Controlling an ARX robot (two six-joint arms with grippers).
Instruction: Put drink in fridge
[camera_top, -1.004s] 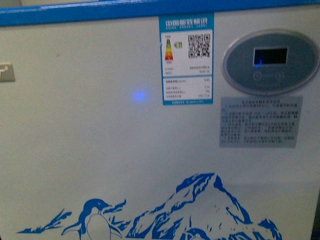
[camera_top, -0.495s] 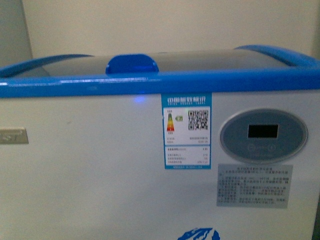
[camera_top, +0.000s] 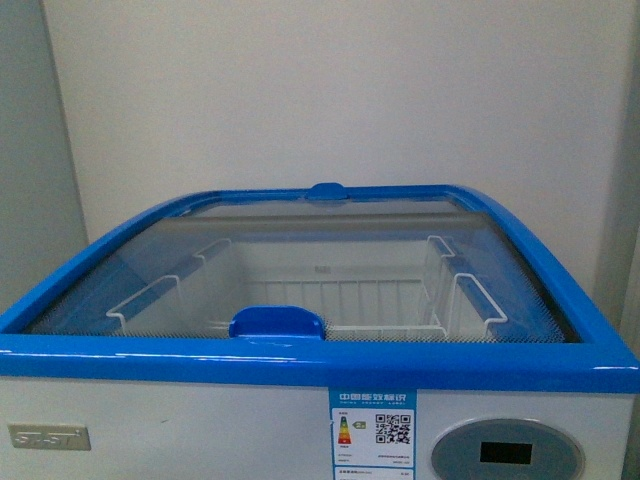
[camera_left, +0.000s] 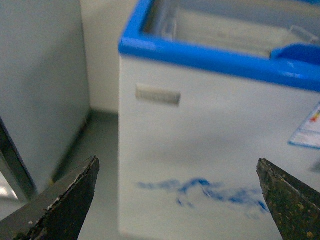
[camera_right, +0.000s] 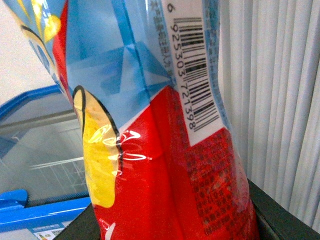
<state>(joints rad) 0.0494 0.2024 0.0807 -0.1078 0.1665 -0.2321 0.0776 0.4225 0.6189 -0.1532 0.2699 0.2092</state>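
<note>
So, the drink (camera_right: 165, 150) is only seen in the right wrist view, where the frame is pretty much filled by its red, blue and yellow wrap. Its long axis is stood roughly upright compared with the fridge (camera_right: 30, 212) behind it, leaned over just a touch. The cap is cut off, so which end is up can't be told. The right claw (camera_right: 175, 225) is clamped on the drink, with dark finger parts seen on both sides of it. The drink is held up in the air near the fridge, with white blinds (camera_right: 280, 100) close by.

The left claw (camera_left: 177, 200) is spread wide with nothing in it, and is pointed at the white front of the fridge, below the blue rim (camera_left: 200, 57).

In the front view, the curved glass lid (camera_top: 330, 250) looks drawn across the whole top. 2 blue handles are seen: the near handle (camera_top: 275, 322) at the front rim, the far handle (camera_top: 328, 190) at the back rim. A white wire basket (camera_top: 440, 290) is seen under the glass. A strip of floor (camera_left: 95, 150) is open between the fridge and the grey cabinet (camera_left: 40, 90). A bare wall (camera_top: 330, 90) is seen behind.
</note>
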